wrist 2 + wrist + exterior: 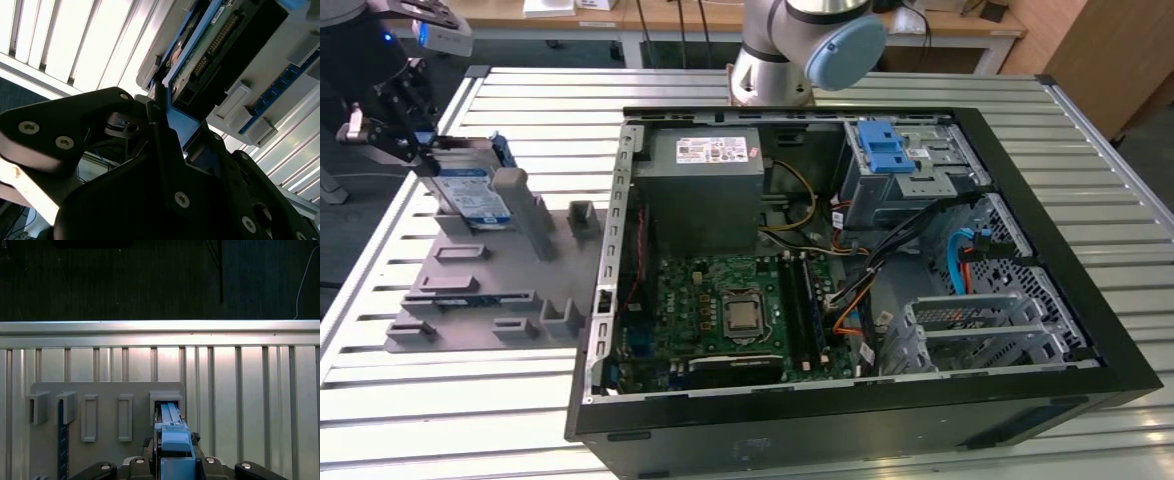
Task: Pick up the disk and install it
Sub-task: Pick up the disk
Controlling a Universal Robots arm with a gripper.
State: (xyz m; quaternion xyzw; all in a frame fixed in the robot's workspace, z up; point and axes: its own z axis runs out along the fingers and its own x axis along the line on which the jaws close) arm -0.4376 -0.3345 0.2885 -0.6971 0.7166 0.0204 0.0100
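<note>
Grip security is what matters most in this step: the gripper (424,152) hangs over the far end of the grey fixture (587,255) on the exterior view's left. Its jaws look drawn in narrow and clamped on the upper edge of the disk (474,198). The disk stands on edge, slightly tilted, in the fixture's far slot, well apart from the open computer case (1067,400) on the exterior view's right. In the first wrist view the disk's blue rail (170,415) runs down the middle between the black fingers (149,444), so the hold seems centred across the disk's thickness. In the second wrist view one finger lies flat against that rail, with the green circuit-board face (220,40) just beyond it. Whether the disk's lower edge sits fully in the slot or is partly clear of it cannot be told. The pinch covers only a thin strip at one end, so the disk could probably pivot in the jaws if it is jerked. A good lift would likely be slow and follow the line of the slot walls, so the rails slide out without binding on the grey uprights. Pressure is best kept on the rail and metal edge, never on the exposed board. The wrist should probably hold its angle until the disk is free of the fixture, since a twist while it is partly seated could lever the plastic rail off
</note>
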